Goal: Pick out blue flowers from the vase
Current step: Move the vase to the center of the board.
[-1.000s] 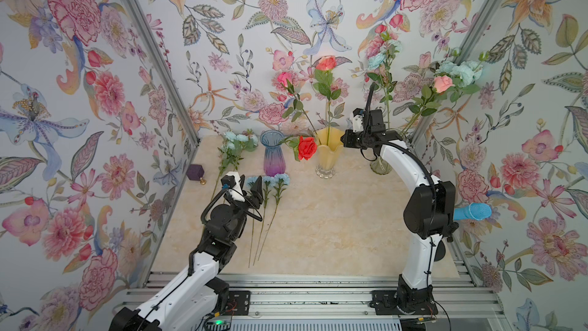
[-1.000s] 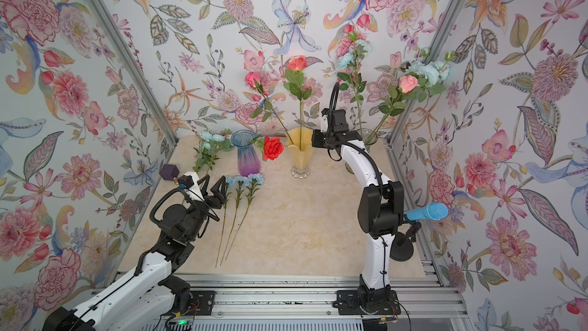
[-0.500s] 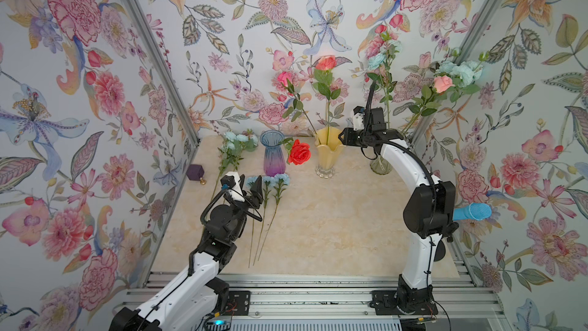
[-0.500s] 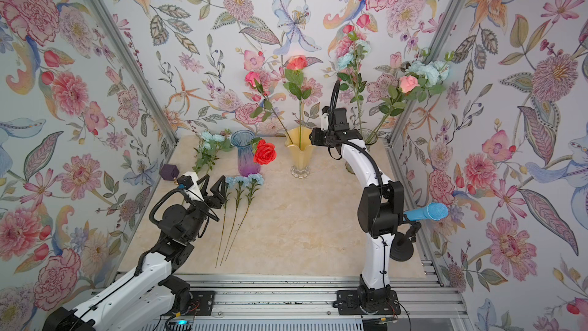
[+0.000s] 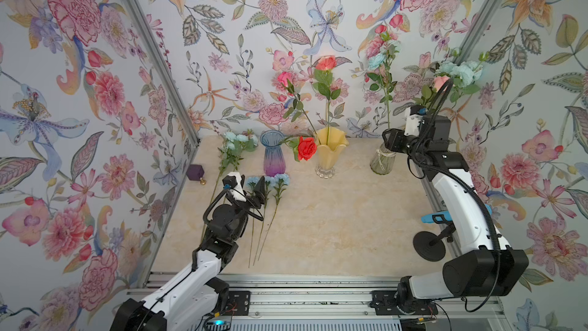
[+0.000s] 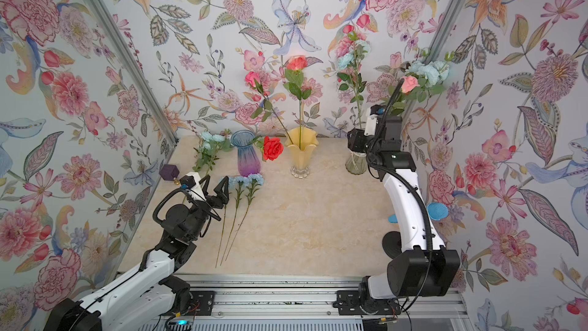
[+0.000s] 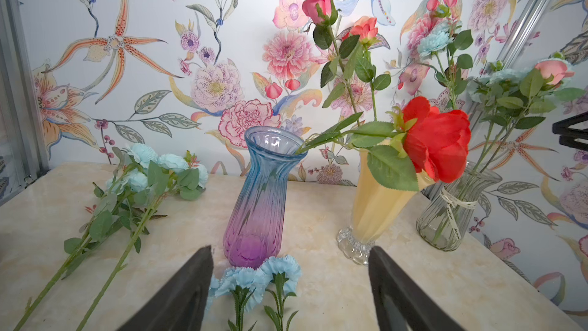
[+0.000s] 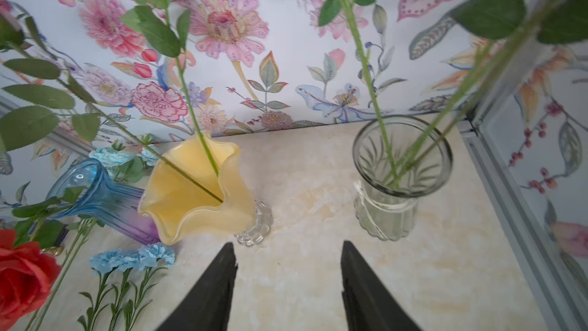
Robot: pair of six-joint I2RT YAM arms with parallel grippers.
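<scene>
Grippers gape empty on both sides, the left gripper [image 6: 217,179] hovering over three blue flowers [image 5: 270,180] laid flat on the table [image 5: 334,218] before the blue-purple vase [image 5: 273,154], the right gripper [image 8: 288,245] up by the clear vase [image 5: 381,160], presumably because more blue sprays [image 5: 461,70] stand there.

A: Light?
B: Bright, even, diffuse. Shadows on tabletop [image 5: 334,218] v. faint. Brighter patch on back wall [image 5: 305,11] by coral rose [image 5: 326,63].
A: Sharp?
B: Both top views crisp. Right wrist pic soft: red rose [image 8: 22,269] and leaves blurred nr edges, blue flowers [image 8: 133,257] softish, blue vase [image 8: 95,195] skewed by wide lens.
</scene>
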